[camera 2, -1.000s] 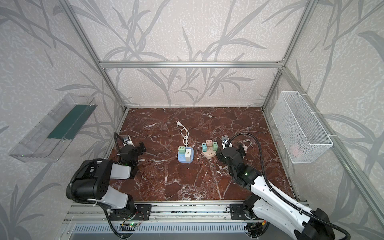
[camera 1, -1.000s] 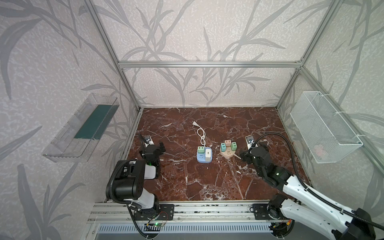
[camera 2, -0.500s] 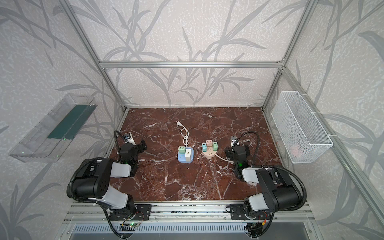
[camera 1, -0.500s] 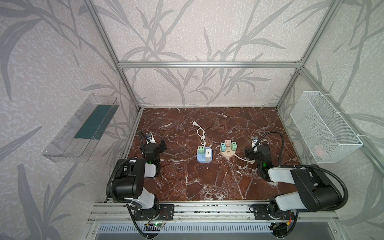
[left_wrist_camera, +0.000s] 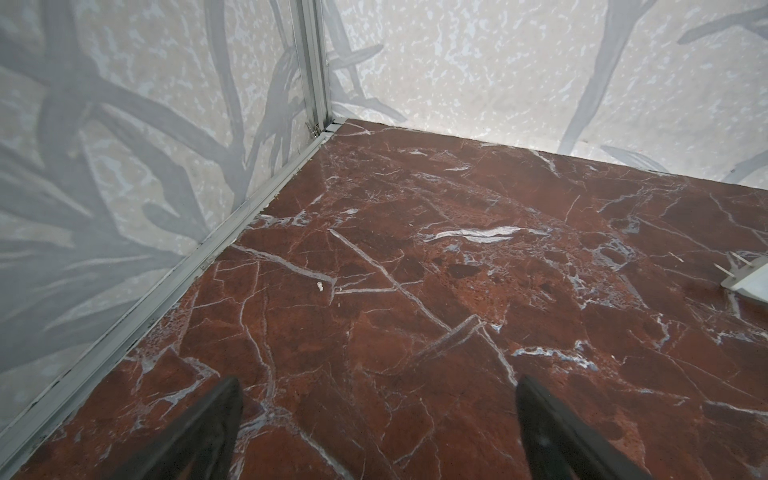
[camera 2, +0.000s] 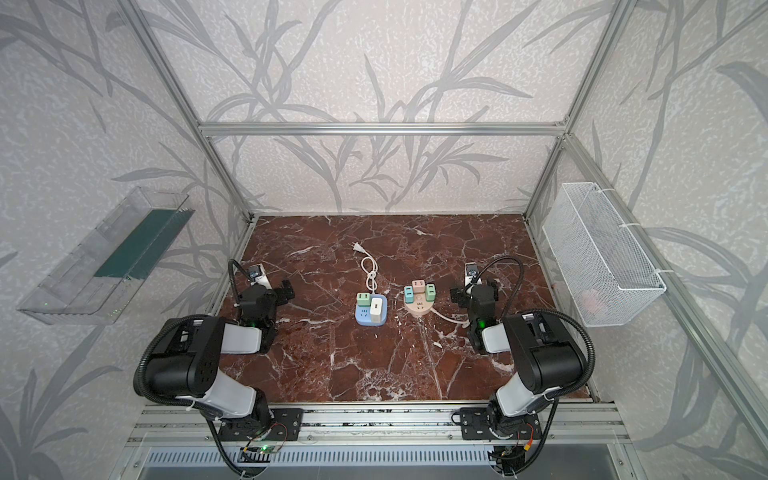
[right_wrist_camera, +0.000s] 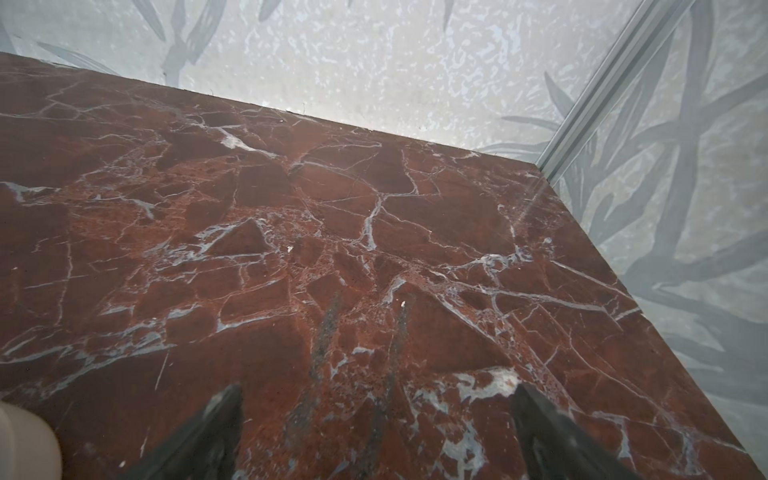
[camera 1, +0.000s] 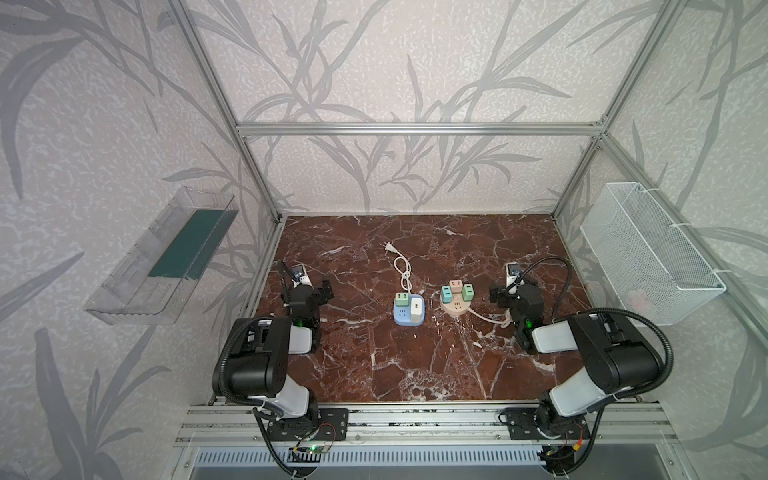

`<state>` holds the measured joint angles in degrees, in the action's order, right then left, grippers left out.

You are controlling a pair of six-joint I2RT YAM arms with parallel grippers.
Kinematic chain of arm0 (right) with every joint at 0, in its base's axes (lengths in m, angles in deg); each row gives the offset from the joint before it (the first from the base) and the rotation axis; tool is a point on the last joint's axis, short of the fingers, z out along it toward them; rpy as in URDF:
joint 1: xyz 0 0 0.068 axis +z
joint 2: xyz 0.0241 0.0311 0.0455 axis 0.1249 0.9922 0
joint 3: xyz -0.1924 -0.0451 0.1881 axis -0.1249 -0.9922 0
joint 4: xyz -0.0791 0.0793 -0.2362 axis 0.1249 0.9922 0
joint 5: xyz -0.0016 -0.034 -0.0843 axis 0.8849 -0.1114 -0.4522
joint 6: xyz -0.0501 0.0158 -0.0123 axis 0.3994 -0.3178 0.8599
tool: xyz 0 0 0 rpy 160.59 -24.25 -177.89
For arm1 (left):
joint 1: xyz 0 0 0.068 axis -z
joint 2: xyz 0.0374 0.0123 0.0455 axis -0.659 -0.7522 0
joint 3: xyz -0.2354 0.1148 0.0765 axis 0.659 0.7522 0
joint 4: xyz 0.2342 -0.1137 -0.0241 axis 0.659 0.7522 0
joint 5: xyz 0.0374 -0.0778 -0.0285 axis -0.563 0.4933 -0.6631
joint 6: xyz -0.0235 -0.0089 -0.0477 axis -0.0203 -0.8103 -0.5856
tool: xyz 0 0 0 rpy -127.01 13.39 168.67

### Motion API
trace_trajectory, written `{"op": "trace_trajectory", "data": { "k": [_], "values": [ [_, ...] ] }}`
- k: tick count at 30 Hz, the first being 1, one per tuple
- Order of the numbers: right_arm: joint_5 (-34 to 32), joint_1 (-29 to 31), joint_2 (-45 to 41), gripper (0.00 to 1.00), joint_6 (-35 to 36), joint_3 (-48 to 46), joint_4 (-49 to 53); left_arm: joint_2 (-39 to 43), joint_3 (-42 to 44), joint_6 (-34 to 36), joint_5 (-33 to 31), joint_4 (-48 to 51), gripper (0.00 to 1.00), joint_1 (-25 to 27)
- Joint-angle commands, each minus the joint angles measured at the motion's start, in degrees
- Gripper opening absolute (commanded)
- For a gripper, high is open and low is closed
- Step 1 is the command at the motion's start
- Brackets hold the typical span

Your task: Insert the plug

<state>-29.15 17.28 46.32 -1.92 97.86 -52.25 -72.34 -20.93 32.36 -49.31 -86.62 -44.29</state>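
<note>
Two open, empty grippers; plug not yet picked up.
Left gripper (camera 1: 310, 291) and right gripper (camera 1: 514, 289) sit low at the sides, jaws spread wide. The plug (camera 1: 390, 248) lies loose, well beyond both, its cord (camera 1: 402, 270) running to the blue strip (camera 1: 400, 319). The next move is likely to reach, pinch it and align the prongs.
</note>
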Motion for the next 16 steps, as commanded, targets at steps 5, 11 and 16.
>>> {"op": "trace_trajectory", "data": {
  "k": [5,11,16],
  "values": [
    [4.8,-2.0,-0.5,0.99,-2.1,2.1,2.4,-0.4,-1.3,1.6,0.2,0.1,0.99,0.4],
    [6.7,-3.0,-0.6,0.99,-2.6,2.8,3.8,-0.4,-1.3,1.5,0.2,0.1,0.99,0.4],
    [7.2,-3.1,-0.6,0.99,-2.4,2.3,2.8,-0.4,-1.3,1.6,0.2,0.1,0.99,0.4]
  ]
}}
